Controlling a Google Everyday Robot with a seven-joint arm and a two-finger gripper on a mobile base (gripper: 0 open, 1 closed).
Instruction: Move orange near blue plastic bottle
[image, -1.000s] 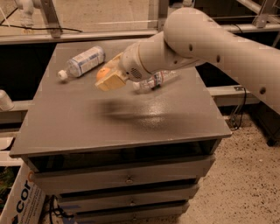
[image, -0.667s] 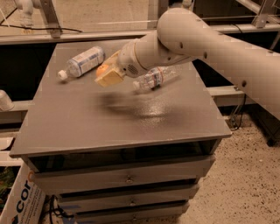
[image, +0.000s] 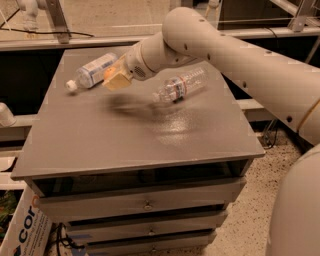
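The blue plastic bottle (image: 93, 70) lies on its side at the back left of the grey cabinet top (image: 130, 140), white cap pointing front-left. My gripper (image: 116, 77) hangs just right of it, a little above the surface. It is shut on the orange (image: 108, 72), of which a small part shows between the tan fingers. The arm reaches in from the right.
A clear crinkled bottle (image: 180, 85) with a narrow red-and-blue label lies on its side right of the gripper, under my arm. The cabinet has drawers (image: 145, 202) below its front edge. A cardboard box (image: 25, 230) stands on the floor at the lower left.
My gripper has carried the orange left and back, closer to the blue plastic bottle. Both bottles have stayed in place.
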